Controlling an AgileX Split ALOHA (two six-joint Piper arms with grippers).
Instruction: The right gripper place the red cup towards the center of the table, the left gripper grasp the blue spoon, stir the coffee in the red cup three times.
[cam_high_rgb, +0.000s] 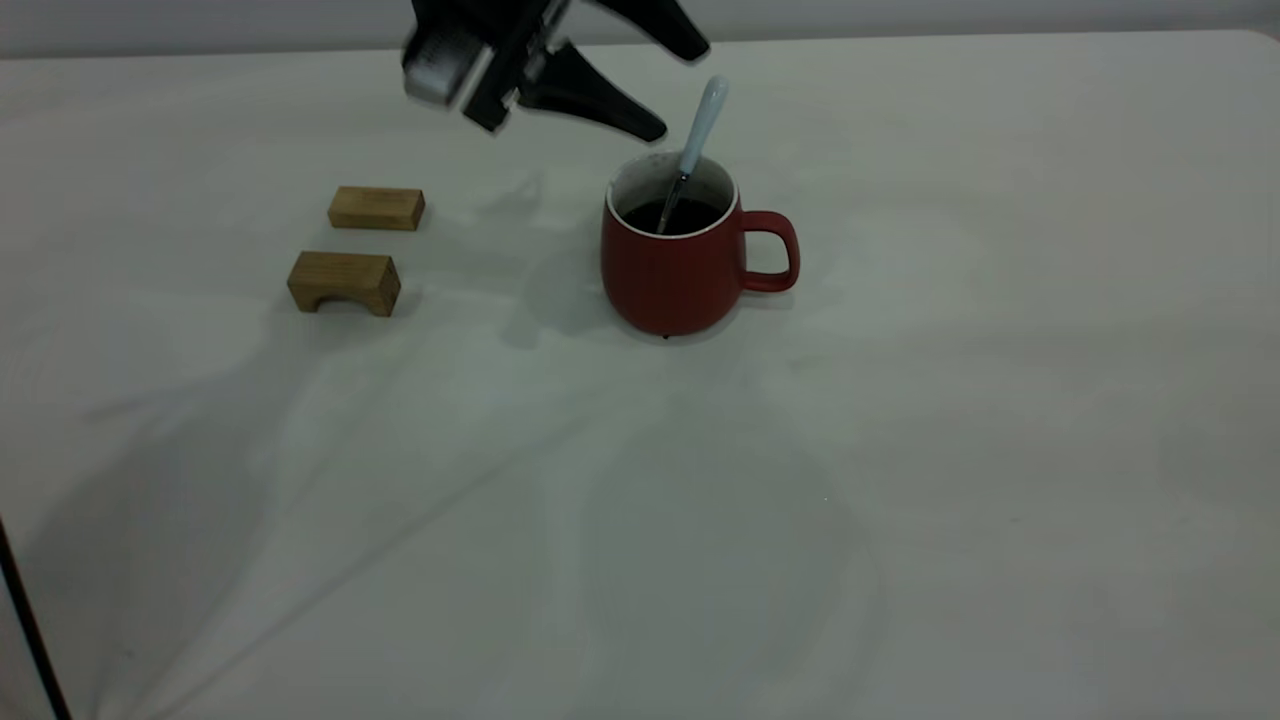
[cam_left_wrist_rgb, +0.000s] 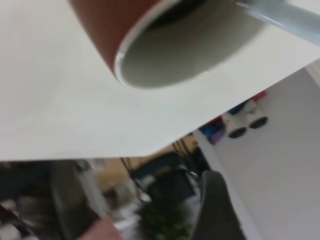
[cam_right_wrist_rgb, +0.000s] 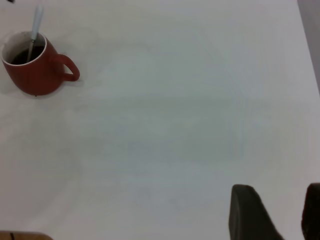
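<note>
Your left gripper (cam_high_rgb: 677, 85) hangs in the air above the far edge of the bench (cam_high_rgb: 640, 520), at about 11 o'clock from the red cup (cam_high_rgb: 672, 275). Its body tilts down toward the cup, and its jaws are spread wide, one dark finger above the other, pinching nothing. Your right gripper (cam_right_wrist_rgb: 274, 212) does not appear in the exterior view; in the right wrist view its two dark fingertips (cam_right_wrist_rgb: 250, 212) stand apart over bare bench, well away from the cup, with nothing between them.

The bench is a wide, plain off-white surface crossed by soft shadows. Two tan wooden blocks lie at about 9 o'clock from the cup: a flat block (cam_high_rgb: 376, 208) farther back and an arched block (cam_high_rgb: 344, 282) nearer the camera, near each other but apart. Beyond the bench edge the left wrist view shows a blurred room with dark furniture and a pale wall.

The red cup stands upright near the centre of the bench, its handle pointing to 3 o'clock. It holds the coffee (cam_high_rgb: 672, 215), dark below the white rim. The blue spoon (cam_high_rgb: 697, 140) stands in the cup, bowl in the liquid, its handle leaning toward 1 o'clock over the far rim. The handle tip lies just beside the spread jaws, at their 3 o'clock, untouched by either finger.
</note>
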